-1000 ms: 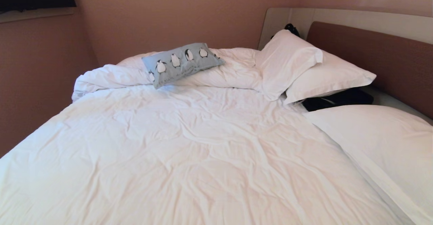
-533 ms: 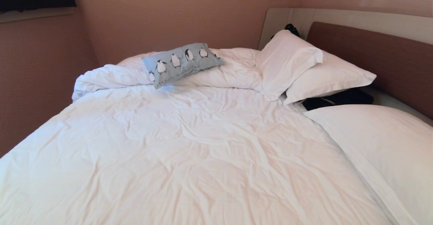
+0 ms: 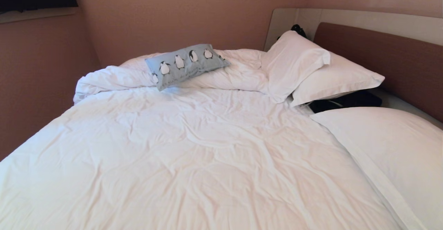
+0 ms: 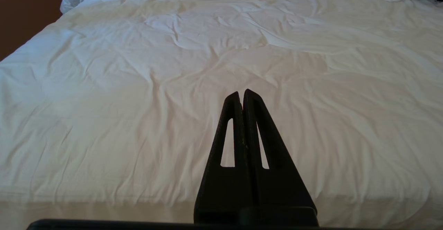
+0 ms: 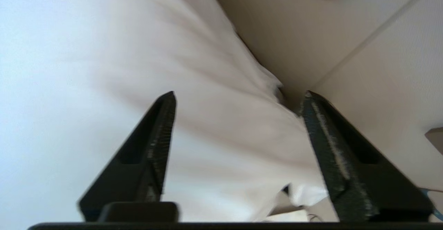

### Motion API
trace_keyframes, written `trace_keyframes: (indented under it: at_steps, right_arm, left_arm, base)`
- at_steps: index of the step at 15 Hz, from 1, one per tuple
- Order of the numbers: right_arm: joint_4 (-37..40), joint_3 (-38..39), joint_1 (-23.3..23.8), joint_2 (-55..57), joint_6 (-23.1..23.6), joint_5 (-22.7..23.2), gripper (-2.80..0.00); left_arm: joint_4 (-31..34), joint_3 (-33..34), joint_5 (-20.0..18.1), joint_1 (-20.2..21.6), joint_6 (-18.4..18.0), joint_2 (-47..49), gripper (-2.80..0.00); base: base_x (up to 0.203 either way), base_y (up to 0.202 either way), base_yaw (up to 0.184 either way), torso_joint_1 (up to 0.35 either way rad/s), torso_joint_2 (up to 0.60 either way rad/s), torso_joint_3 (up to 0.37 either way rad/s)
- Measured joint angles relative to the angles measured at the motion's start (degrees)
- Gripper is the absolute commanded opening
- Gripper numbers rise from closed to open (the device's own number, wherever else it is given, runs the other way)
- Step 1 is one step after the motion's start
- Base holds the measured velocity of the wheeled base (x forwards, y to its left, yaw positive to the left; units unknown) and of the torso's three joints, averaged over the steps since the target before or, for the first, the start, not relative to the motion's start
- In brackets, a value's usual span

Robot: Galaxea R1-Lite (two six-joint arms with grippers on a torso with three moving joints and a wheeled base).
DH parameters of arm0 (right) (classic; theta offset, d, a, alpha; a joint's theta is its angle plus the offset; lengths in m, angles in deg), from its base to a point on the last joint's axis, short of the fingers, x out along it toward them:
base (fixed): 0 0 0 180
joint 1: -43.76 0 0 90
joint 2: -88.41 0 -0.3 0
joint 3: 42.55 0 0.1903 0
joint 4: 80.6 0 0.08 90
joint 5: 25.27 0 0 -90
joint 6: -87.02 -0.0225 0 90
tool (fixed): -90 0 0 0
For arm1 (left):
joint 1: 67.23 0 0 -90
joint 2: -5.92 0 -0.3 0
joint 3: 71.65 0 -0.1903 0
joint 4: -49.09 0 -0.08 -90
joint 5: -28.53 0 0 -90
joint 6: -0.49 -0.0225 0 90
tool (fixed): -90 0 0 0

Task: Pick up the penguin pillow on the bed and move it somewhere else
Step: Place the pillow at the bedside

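The penguin pillow (image 3: pixel 185 64), light blue with a row of black-and-white penguins, lies tilted on the bunched white duvet at the far side of the bed (image 3: pixel 193 161). Neither arm shows in the head view. In the left wrist view my left gripper (image 4: pixel 241 92) is shut with nothing in it, pointing over the duvet near the bed's near edge. In the right wrist view my right gripper (image 5: pixel 238 97) is open with its jaws wide apart, close over white bedding at the bed's edge, holding nothing. The penguin pillow is out of both wrist views.
Two plain white pillows (image 3: pixel 311 67) lean by the brown headboard (image 3: pixel 384 57); a larger white pillow (image 3: pixel 391 143) lies at the near right. A black item (image 3: pixel 346 101) sits between them. Pinkish walls close the far and left sides.
The head view is almost unchanged; the near right white pillow has shifted slightly to the left, the penguin pillow and the other white pillows lie where they were, and no arm has come into it.
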Motion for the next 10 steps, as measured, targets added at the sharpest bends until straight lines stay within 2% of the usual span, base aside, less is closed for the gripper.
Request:
trace_keyframes:
  at_steps: [1, 3, 5, 7, 10]
  right_arm:
    - [0.06, 2.54, -0.19, -3.56, -0.49, 1.23, -2.8]
    - [0.08, 7.3, -1.71, -10.41, -1.97, 3.83, -2.8]
    - [0.04, 11.53, -6.27, -17.6, -4.15, 6.31, -2.8]
    - [0.06, 14.55, -13.8, -24.26, -7.28, 7.87, -2.8]
    - [0.06, 16.74, -26.25, -30.74, -13.05, 7.16, -2.8]
  left_arm:
    - [0.02, 0.0, 0.02, 0.0, 0.0, 0.0, -2.8]
    - [0.02, 0.0, 0.0, -0.04, 0.03, 0.0, -2.8]
    - [0.0, 0.0, 0.02, -0.02, 0.0, 0.0, -2.8]
    - [0.0, 0.0, 0.02, 0.0, 0.0, 0.0, -2.8]
    - [0.0, 0.0, 0.0, -0.02, 0.02, 0.0, -2.8]
  base:
    - [0.0, 0.0, 0.0, 0.0, 0.0, 0.0]
    - [0.0, 0.0, 0.0, 0.0, 0.0, 0.0]
    - [0.0, 0.0, 0.0, 0.0, 0.0, 0.0]
    - [0.0, 0.0, 0.0, 0.0, 0.0, 0.0]
    - [0.0, 0.0, 0.0, 0.0, 0.0, 0.0]
